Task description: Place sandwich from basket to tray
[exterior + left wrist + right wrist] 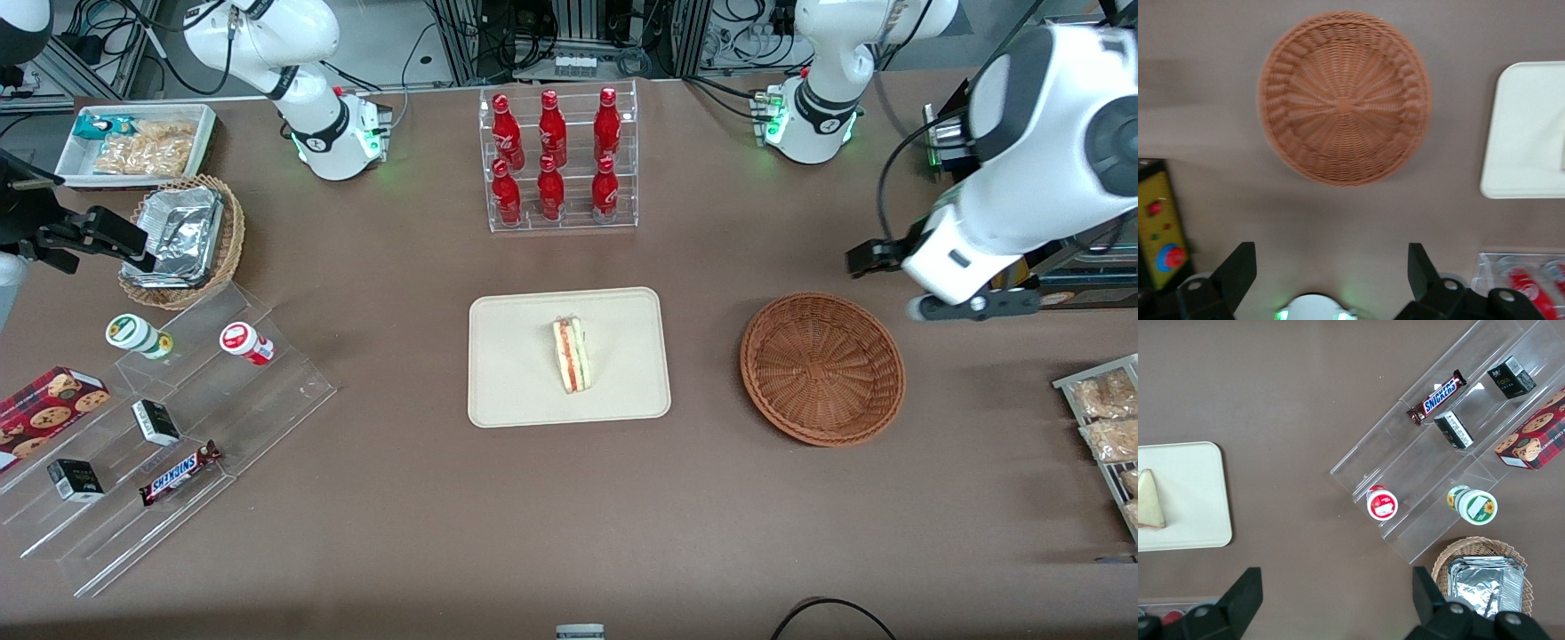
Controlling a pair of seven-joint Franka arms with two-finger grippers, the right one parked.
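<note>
Surface: brown table (569, 533), cable-strewn racks at its edge.
Counts: six red bottles (553, 160) in a rack; one flat tray (516, 373); two baskets (822, 369).
Sandwich (572, 355): on the tray.
Gripper (1331, 270): fingers spread wide, holding nothing, above the table near the empty basket.
Wrist view only: yellow button box (1161, 233).

sandwich (1149, 500) on tray (1198, 500) | Snickers bar (1437, 397) on clear stepped stand (1438, 453)

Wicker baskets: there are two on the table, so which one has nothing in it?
The reddish-brown round basket beside the tray, which holds the sandwich. The tan basket holds foil containers. The open gripper hangs above the empty one.
</note>
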